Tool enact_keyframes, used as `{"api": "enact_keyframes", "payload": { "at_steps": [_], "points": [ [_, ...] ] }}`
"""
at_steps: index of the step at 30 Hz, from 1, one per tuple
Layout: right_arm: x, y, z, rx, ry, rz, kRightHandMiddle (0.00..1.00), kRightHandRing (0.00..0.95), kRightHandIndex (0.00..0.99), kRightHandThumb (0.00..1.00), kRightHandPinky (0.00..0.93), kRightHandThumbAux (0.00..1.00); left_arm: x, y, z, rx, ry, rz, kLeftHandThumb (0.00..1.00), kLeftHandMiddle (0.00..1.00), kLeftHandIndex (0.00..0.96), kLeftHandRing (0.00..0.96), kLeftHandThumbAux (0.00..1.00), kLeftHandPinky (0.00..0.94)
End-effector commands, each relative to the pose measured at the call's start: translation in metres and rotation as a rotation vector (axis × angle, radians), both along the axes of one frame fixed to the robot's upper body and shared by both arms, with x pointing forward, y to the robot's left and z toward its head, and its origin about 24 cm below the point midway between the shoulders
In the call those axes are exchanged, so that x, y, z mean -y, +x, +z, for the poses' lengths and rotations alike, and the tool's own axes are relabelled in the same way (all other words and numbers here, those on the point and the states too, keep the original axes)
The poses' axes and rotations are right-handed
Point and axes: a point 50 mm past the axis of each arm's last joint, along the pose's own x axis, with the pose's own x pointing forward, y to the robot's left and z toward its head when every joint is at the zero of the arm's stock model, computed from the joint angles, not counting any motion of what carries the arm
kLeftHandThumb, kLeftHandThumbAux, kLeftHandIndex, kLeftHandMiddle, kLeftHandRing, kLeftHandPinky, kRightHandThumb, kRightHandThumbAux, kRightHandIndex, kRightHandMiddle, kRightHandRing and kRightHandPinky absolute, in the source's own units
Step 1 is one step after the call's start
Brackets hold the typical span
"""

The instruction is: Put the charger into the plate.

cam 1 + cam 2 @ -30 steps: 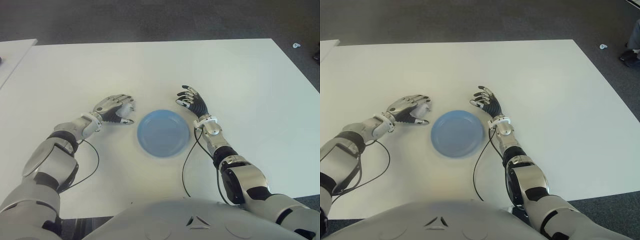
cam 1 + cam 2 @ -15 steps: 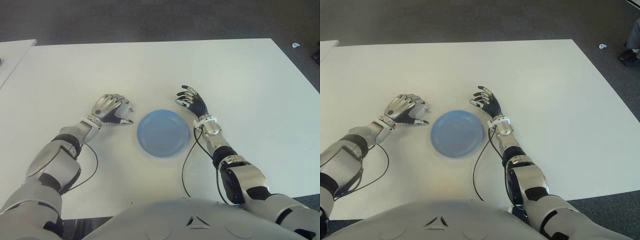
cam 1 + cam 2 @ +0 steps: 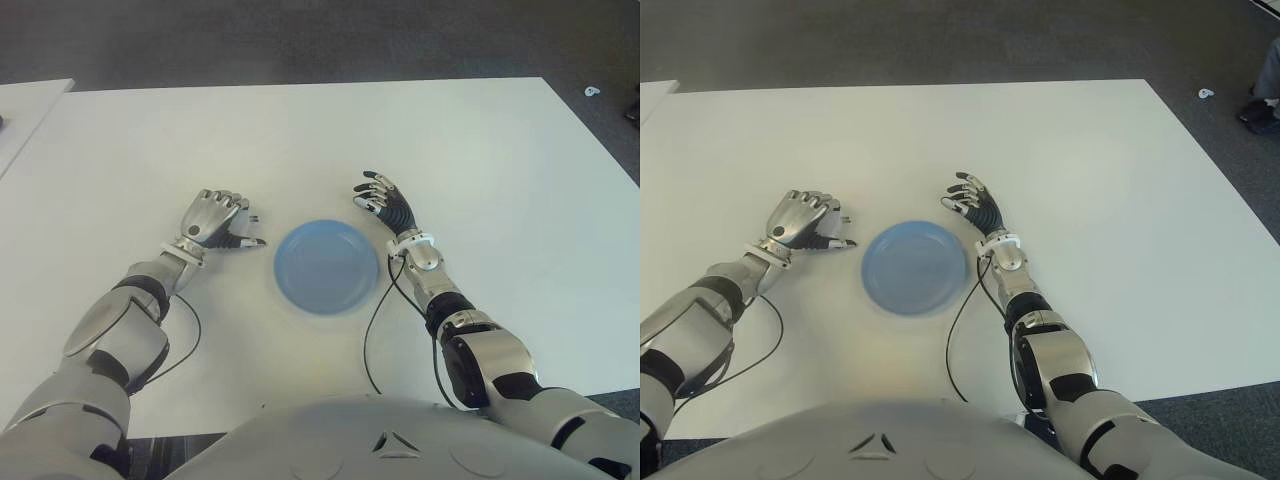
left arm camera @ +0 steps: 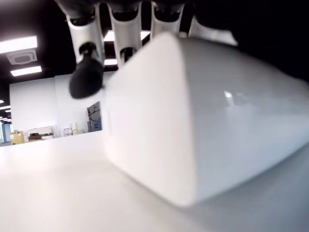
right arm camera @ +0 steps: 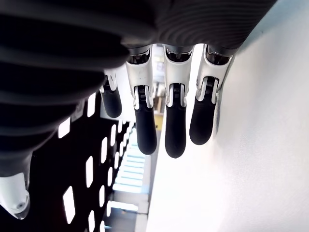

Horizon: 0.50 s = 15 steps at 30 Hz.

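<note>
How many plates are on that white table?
1. A blue plate lies on the table between the left robot hand, closed over a white charger, and the open right robot hand.

Charger (image 4: 203, 121) smooth, probably plastic; plate (image 3: 327, 266) matt; table (image 3: 480, 150) matt.

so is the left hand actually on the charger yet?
Touching. The left wrist view shows the left hand's fingers draped over the white charger, which fills its palm.
</note>
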Motion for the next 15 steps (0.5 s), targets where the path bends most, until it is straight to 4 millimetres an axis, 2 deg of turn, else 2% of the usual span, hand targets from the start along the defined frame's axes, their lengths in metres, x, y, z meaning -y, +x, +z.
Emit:
{"api": "enact_keyframes", "payload": {
  "at_steps": [1, 15],
  "points": [
    [0.0053, -0.0333, -0.0463, -0.250, -0.036, -0.012, 0.353, 0.359, 0.162, 0.000, 0.336, 0.543, 0.0006, -0.0030, -0.0013, 0.007, -0.004, -0.024, 0.279, 0.909, 0.813, 0.891, 0.745, 0.896],
    [0.0050, -0.0322, -0.0460, -0.253, -0.044, -0.009, 0.349, 0.347, 0.171, 0.000, 0.315, 0.527, 0.0029, -0.0023, 0.0040, 0.045, -0.054, -0.060, 0.204, 0.930, 0.846, 0.916, 0.737, 0.911]
  ]
}}
